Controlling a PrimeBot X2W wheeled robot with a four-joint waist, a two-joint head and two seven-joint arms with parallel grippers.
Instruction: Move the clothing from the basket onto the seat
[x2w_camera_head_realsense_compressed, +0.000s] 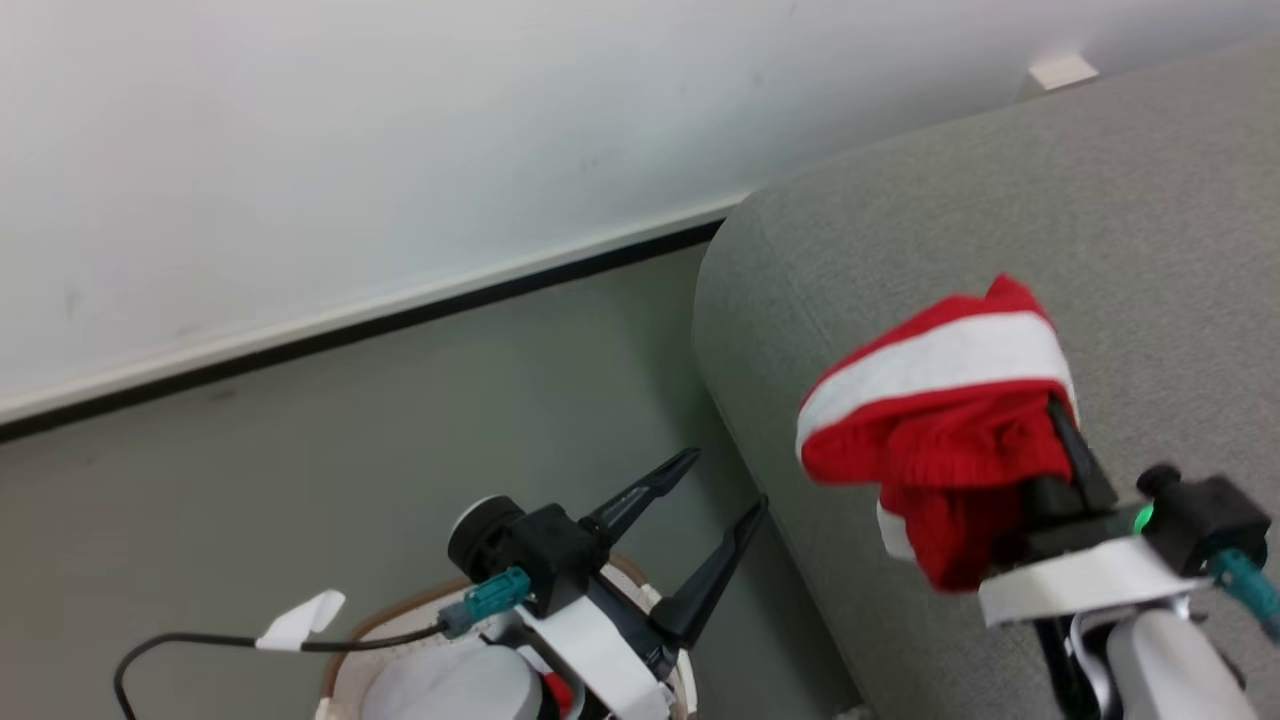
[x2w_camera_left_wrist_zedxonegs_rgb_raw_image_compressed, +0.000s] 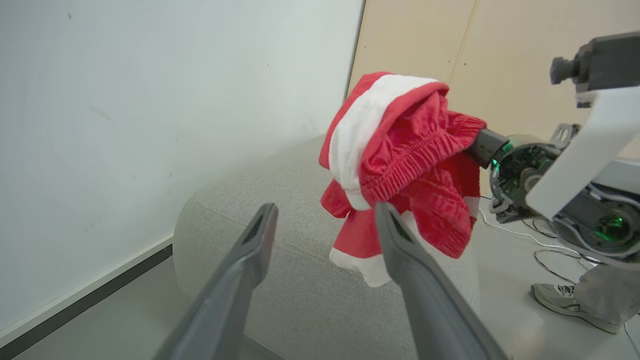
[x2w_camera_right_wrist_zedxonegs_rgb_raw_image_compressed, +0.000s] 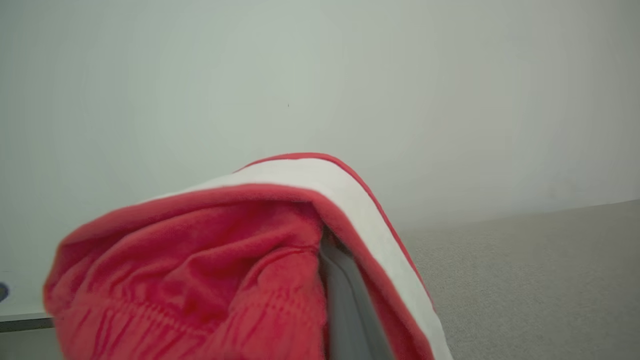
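A red garment with a white band (x2w_camera_head_realsense_compressed: 940, 420) hangs bunched from my right gripper (x2w_camera_head_realsense_compressed: 1058, 425), which is shut on it above the light grey seat (x2w_camera_head_realsense_compressed: 1000, 200). The fabric drapes over the fingertips and hides them. In the left wrist view the same garment (x2w_camera_left_wrist_zedxonegs_rgb_raw_image_compressed: 410, 150) dangles clear of the seat (x2w_camera_left_wrist_zedxonegs_rgb_raw_image_compressed: 280, 260). My left gripper (x2w_camera_head_realsense_compressed: 725, 485) stands open and holds nothing, just above the basket (x2w_camera_head_realsense_compressed: 400, 620) at the bottom edge. The basket's tan rim shows, with a sliver of red clothing (x2w_camera_head_realsense_compressed: 558, 690) inside. In the right wrist view the garment (x2w_camera_right_wrist_zedxonegs_rgb_raw_image_compressed: 200, 270) wraps a grey finger (x2w_camera_right_wrist_zedxonegs_rgb_raw_image_compressed: 345, 300).
A plain white cloth (x2w_camera_head_realsense_compressed: 450, 685) lies in the basket. A white wall with a dark baseboard (x2w_camera_head_realsense_compressed: 350, 325) runs behind the grey floor. A person's shoe (x2w_camera_left_wrist_zedxonegs_rgb_raw_image_compressed: 555, 295) and loose cables (x2w_camera_left_wrist_zedxonegs_rgb_raw_image_compressed: 545, 260) lie on the floor beyond the seat.
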